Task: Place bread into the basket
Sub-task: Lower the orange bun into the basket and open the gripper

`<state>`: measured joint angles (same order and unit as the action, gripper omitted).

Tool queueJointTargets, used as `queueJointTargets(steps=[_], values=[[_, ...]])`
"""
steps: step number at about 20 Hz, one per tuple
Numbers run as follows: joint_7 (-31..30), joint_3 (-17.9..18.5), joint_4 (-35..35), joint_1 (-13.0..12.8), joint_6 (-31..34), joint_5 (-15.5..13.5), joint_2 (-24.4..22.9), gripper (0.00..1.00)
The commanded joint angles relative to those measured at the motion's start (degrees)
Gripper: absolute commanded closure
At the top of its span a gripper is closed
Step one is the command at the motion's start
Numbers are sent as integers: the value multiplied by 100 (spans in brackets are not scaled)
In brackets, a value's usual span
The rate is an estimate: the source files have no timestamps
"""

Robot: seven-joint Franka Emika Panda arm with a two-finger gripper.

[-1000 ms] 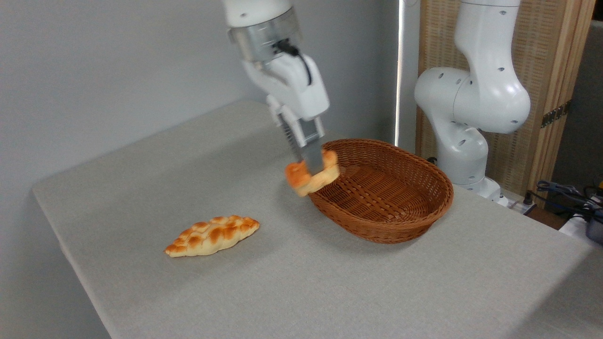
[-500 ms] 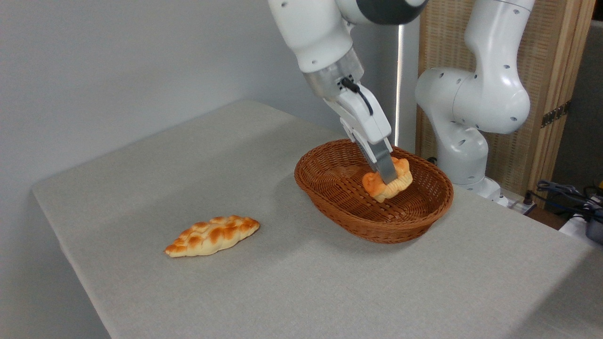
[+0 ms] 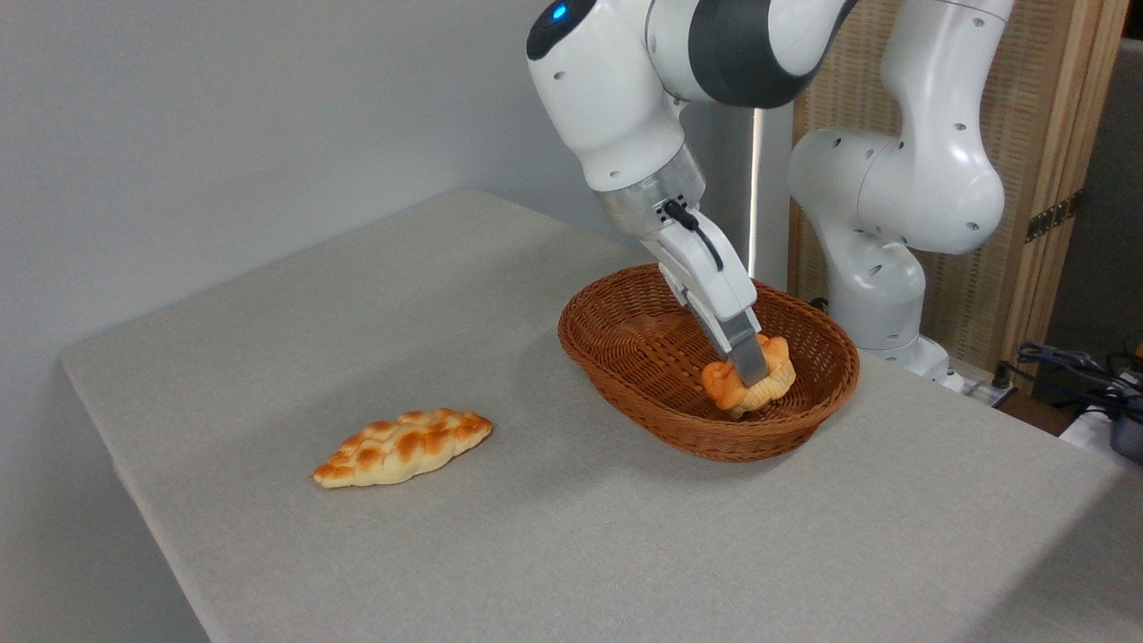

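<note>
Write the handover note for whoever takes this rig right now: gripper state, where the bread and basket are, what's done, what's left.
Gripper: starting to open around the bun, reaching down into the basket.
Bun: inside the basket near its right end, low against the weave; whether it rests on the bottom cannot be told.
Basket: on the table, right of centre.
Braided loaf: lying on the table to the left, untouched, apart from the basket.
Done: bun picked up and brought inside the basket.
Left: finish opening the gripper to release the bun, then lift the arm clear.
</note>
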<state>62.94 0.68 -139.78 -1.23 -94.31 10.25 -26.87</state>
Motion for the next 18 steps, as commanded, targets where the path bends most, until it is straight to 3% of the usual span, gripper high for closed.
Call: queueJointTargets(steps=[1, 4, 18], values=[[16, 90, -102, -88, -211, 100, 24, 8], [7, 90, -102, -88, -202, 100, 24, 0], [16, 90, 134, -114, -123, 29, 15, 0]])
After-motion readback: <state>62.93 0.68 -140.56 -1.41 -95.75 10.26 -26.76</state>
